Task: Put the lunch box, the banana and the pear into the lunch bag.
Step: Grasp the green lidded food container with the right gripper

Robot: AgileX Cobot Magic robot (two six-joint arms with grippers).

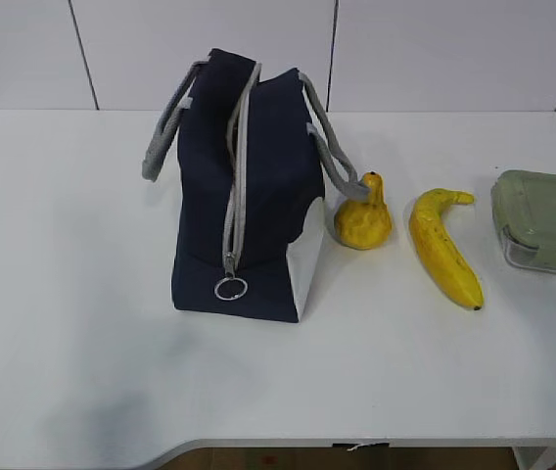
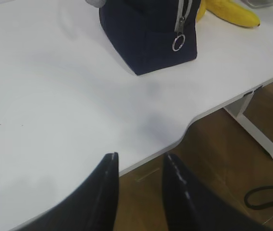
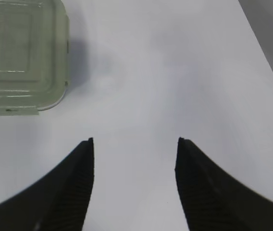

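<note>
Both hands, left [image 2: 139,166] & right [image 3: 134,147], hang open & empty, unseen from outside; banana [image 1: 444,247] lies lengthwise toward bench [image 1: 63,294] front, dark tip nearest, btwn pear [image 1: 362,215] & lunch box [image 1: 544,220].

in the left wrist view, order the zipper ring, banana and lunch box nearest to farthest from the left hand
From the left hand:
1. zipper ring, on the lunch bag's near end.
2. banana, behind the bag, upper right.
3. lunch box, only a sliver at the top right edge.
</note>
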